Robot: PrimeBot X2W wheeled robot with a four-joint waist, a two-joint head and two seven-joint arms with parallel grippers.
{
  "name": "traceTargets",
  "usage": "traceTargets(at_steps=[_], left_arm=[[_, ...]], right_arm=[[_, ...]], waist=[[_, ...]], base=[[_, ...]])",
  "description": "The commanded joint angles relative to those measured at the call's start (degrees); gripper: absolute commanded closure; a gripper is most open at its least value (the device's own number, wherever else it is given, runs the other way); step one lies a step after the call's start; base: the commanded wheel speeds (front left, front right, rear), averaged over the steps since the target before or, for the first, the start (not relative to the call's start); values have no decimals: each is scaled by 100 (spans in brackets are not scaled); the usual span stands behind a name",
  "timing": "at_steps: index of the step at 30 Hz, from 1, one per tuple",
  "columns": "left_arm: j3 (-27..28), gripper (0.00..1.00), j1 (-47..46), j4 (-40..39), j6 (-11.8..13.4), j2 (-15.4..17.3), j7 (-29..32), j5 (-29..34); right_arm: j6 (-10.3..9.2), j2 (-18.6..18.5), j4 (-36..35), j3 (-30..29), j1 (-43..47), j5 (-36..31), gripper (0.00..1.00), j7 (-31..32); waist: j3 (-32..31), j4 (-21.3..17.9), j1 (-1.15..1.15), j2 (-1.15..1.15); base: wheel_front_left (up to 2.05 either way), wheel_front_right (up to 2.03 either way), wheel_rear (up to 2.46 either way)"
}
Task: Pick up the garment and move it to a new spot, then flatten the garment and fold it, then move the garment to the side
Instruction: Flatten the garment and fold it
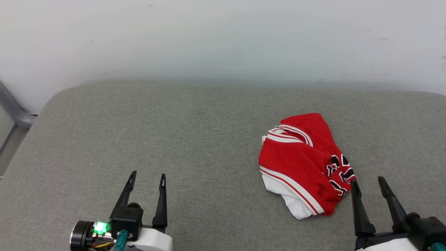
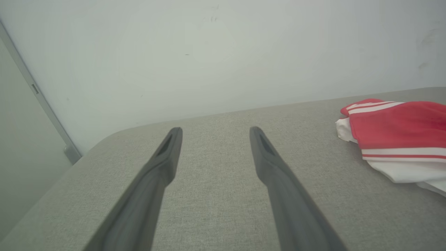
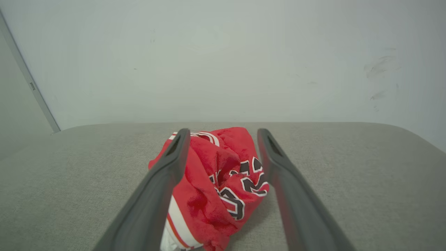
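**Crumpled Red Jersey Lies Between Two Open Claws on Grey Cushion**

The garment, a red jersey with white sleeves and red-and-white striped trim, lies in a rumpled heap at the centre right of the head view, on a grey fabric cushion set against a pale wall. Black lettering outlined in white shows on its lower right folds (too bunched to read), and a white sleeve spills out at the heap's lower edge.

At the lower right of that frame, the right gripper stands with its two dark fingers spread wide and nothing between them. Its nearer fingertip is just beside the jersey's lower right edge; it does not touch the cloth. Through that arm's wrist camera, the heap fills the middle of the frame, seen in the gap between the two fingers.

The left gripper, at the lower left, is likewise spread wide and empty, poised over bare cushion well apart from the jersey. A grey metal bar runs along the frame's left edge.
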Motion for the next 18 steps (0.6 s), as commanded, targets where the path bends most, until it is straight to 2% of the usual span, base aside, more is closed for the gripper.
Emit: traceTargets(at_steps=[1,18], left_arm=[[63,0,82,21,-60,-46,-15,70],[602,0,210,225,-585,-454,-15,544]], right_arm=[[-6,7,36,1,73,47,0,-14],[-6,8,147,-16,63,98,0,-14]], waist=[[-8,-1,0,0],[-3,-14,0,0]], base=[[0,0,0],[0,0,0]])
